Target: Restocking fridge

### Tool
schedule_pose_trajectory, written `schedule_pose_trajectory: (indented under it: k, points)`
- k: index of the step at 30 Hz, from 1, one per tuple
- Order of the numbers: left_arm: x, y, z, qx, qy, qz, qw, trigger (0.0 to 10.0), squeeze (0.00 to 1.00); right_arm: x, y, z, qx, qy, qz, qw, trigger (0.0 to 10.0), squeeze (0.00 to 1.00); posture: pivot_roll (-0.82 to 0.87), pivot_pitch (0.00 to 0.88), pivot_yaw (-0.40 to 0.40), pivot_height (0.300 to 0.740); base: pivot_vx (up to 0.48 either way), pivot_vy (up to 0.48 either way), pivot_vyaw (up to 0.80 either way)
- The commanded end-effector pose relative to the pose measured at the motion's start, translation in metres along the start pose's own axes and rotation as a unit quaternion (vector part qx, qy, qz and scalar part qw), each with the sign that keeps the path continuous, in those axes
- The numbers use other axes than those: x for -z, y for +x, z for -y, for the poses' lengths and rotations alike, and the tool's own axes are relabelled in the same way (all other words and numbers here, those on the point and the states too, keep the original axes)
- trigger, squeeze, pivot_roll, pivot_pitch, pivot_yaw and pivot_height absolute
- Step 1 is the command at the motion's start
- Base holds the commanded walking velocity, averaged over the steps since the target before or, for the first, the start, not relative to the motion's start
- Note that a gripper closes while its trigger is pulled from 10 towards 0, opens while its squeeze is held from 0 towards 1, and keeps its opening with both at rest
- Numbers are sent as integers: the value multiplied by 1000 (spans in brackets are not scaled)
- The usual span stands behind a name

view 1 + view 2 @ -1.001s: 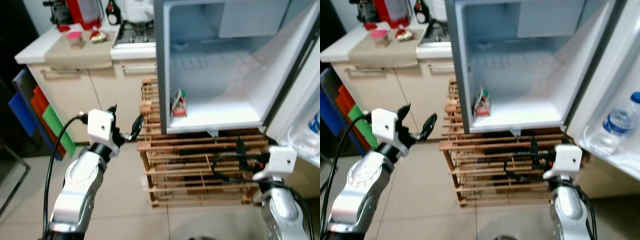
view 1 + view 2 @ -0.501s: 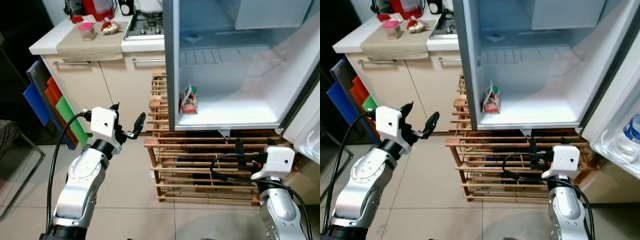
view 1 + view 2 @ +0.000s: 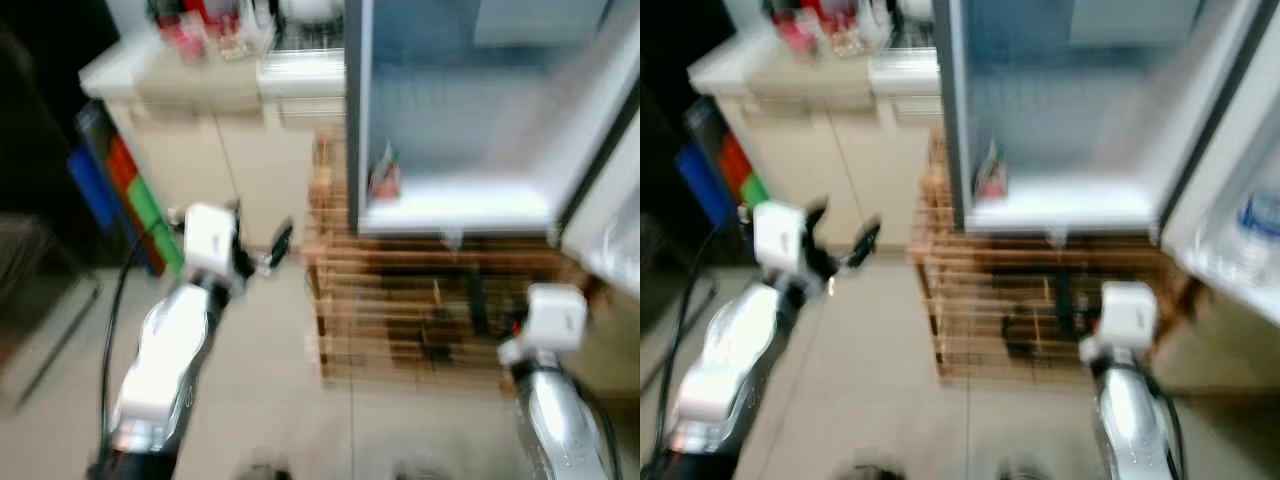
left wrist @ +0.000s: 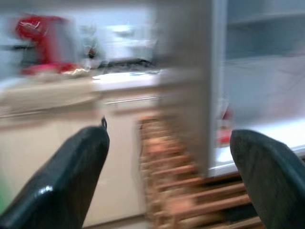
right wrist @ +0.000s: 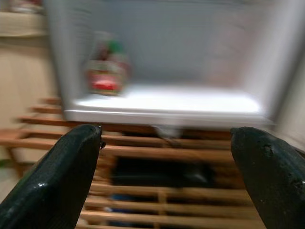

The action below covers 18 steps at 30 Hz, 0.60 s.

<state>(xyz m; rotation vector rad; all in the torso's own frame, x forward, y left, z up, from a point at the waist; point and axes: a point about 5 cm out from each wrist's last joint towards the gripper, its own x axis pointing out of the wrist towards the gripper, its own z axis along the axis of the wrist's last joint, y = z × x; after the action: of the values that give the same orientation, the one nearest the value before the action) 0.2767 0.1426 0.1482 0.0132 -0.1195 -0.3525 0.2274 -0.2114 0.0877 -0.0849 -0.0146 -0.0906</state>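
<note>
Transit step, between items: you face the open white fridge, where a small red-and-green carton stands at the left front edge of its floor. The left gripper and right gripper both spread wide, empty. Next, fetch stock. Since the earlier frame, the camera has dipped and blurred.

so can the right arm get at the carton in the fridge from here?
Probably not yet. The right gripper is open, low before the wooden rack; the carton stands higher, on the open fridge's floor. Nothing blocks the way.
</note>
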Motion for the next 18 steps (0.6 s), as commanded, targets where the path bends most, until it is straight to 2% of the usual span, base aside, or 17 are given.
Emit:
schedule_pose_trajectory:
  k: [1, 4, 18]
  points:
    - [3, 0, -1, 8, -2, -10, 1000, 10000, 0, -1, -3, -4, -3, 4, -1, 1000, 10000, 0, -105, 0, 83, 740, 0, 0, 0]
    - [3, 0, 0, 14, -4, -9, 1000, 10000, 0, 0, -4, -3, -2, 2, -3, 1000, 10000, 0, -106, 0, 83, 740, 0, -139, 0]
    - [6, 4, 7, 33, -14, -6, 999, 10000, 0, 4, -13, 1, 7, -7, -18, 1000, 10000, 0, -133, 0, 92, 740, 279, -386, 0]
